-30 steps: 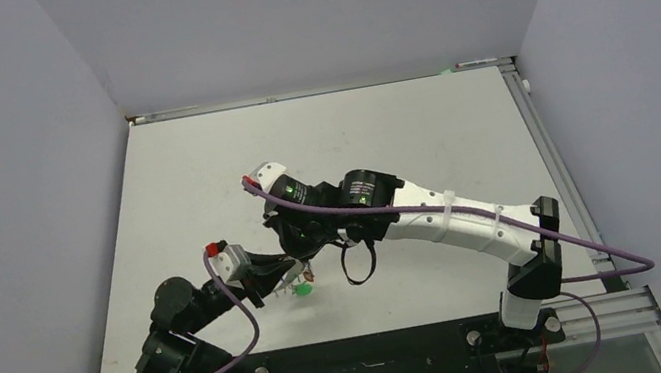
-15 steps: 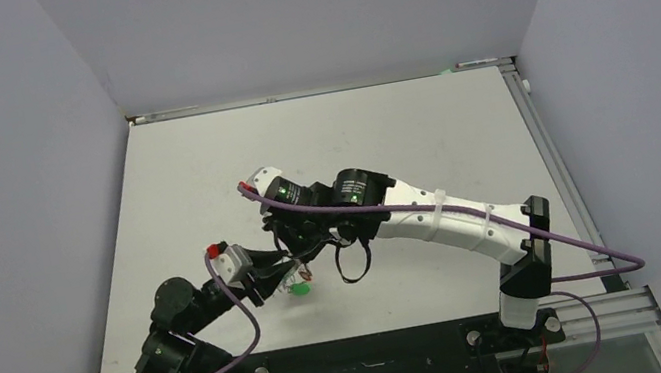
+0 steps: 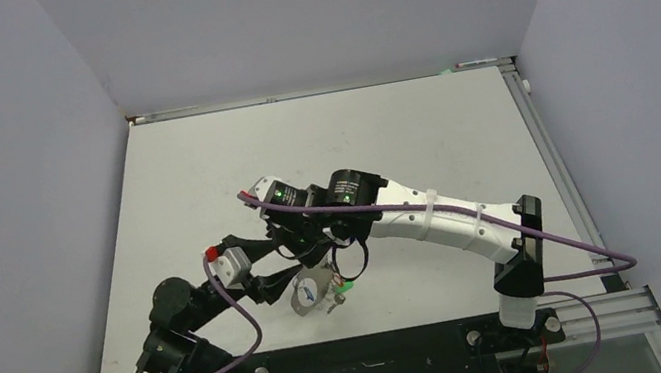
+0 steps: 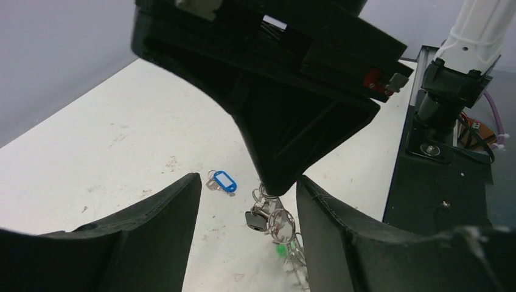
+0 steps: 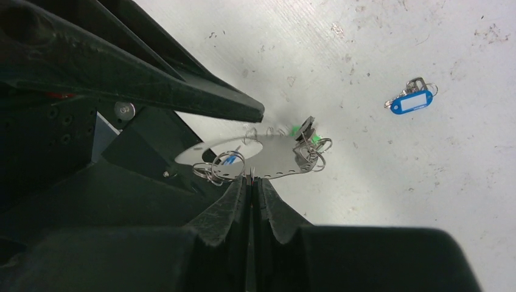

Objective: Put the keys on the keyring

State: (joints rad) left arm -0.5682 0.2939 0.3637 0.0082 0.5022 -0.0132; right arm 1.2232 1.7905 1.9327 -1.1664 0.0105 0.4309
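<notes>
The keyring [image 5: 243,157] shows as a flat silvery oval with small rings and keys on it. It hangs from my right gripper [image 5: 251,177], which is shut on its near edge. On it are a black-headed key [image 5: 306,129] and a green tag [image 5: 298,131]. Seen from above, the keyring [image 3: 309,293] dangles below the right gripper [image 3: 320,267], with the green tag [image 3: 344,289] beside it. My left gripper [image 3: 286,260] is open on either side of the right fingertips. Its fingers [image 4: 152,231] flank the hanging bunch [image 4: 281,224] without touching it. One blue-tagged key [image 4: 222,181] lies loose on the table.
The black base plate and the right arm's mount [image 4: 438,121] stand at the table's near edge. An aluminium rail [image 3: 365,353] runs along that edge. Grey walls enclose the white table [image 3: 202,167] on three sides.
My left gripper has opened and let go of the bunch. The right gripper has shifted a little toward the left arm, and the keyring with its green tag now swings to the right under it.
</notes>
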